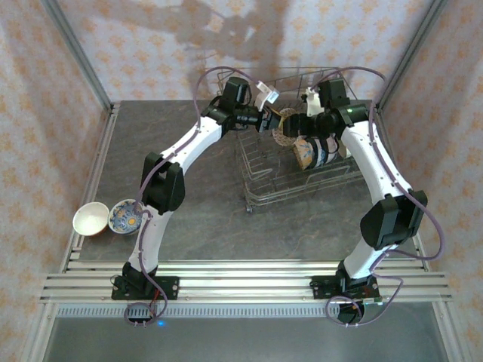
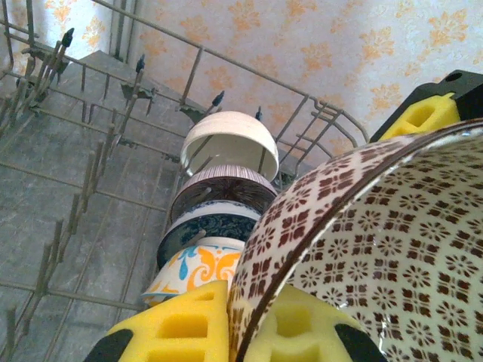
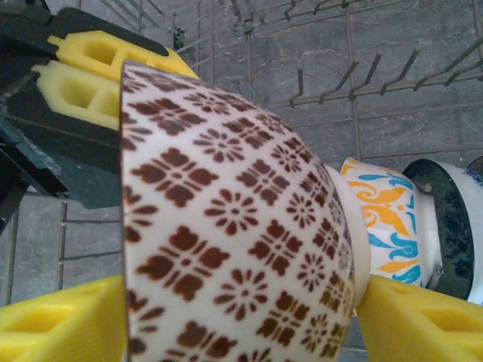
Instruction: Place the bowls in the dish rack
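Dark grey stone-look tabletop (image 1: pixel 189 151), mottled. Behind it & on both sides: pale pink wallpaper walls (image 1: pixel 151 45) w/ orange floral motifs. Grey metal corner posts (image 1: pixel 75 53) rise at its far corners. Ribbed aluminium rail strip (image 1: pixel 241 280) along its near edge. Soft grey shadows (image 1: pixel 219 30) on the wall behind it; light is diffuse.

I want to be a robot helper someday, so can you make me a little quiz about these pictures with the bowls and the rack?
1. True or false: the left gripper pinches the rim of the brown-patterned bowl.
2. How many bowls sit on the table, outside the dish rack?
3. The racked bowl nearest the brown-patterned one is: A plain green, B the orange-and-blue bowl, C solid red.
Key: 1 true. 2 two, the cream bowl and the blue-patterned bowl. 3 B.
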You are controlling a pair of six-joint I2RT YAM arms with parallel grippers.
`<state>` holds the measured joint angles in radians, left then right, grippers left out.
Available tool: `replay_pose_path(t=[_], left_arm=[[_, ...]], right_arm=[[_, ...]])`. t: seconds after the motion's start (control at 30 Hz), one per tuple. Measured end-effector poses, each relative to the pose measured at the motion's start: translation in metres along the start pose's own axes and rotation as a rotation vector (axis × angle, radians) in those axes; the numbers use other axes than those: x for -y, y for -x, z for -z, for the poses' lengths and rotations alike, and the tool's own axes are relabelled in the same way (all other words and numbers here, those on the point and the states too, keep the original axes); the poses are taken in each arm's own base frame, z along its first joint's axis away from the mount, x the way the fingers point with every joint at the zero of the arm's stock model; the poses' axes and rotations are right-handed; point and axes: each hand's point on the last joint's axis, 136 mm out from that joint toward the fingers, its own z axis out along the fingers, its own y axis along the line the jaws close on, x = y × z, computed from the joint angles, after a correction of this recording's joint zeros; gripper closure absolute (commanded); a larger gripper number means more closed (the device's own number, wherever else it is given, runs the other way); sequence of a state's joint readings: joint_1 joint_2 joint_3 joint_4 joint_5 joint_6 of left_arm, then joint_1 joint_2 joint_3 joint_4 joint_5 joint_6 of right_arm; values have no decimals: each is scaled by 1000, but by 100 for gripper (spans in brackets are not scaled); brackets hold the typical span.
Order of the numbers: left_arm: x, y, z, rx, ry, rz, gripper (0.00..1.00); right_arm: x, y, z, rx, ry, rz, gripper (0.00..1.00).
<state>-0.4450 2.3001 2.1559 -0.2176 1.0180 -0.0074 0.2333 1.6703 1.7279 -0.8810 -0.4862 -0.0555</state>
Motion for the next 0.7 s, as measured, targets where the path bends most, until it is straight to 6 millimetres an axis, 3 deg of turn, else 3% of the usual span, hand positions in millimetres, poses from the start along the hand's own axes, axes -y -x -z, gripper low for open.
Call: replay_pose_path(t=[0.27,0.5,0.7], left_arm=[[-2,2,-5,54,-44,43,100],[3,13,-6,124,-93,48,100],[5,19,-5,155,-112,48,100]], right_arm=[[0,2,-2,9,55,-28,16],[-2,-10,-11,-24,106,-61,16],[-1,-3,-3,24,140,-75,18]])
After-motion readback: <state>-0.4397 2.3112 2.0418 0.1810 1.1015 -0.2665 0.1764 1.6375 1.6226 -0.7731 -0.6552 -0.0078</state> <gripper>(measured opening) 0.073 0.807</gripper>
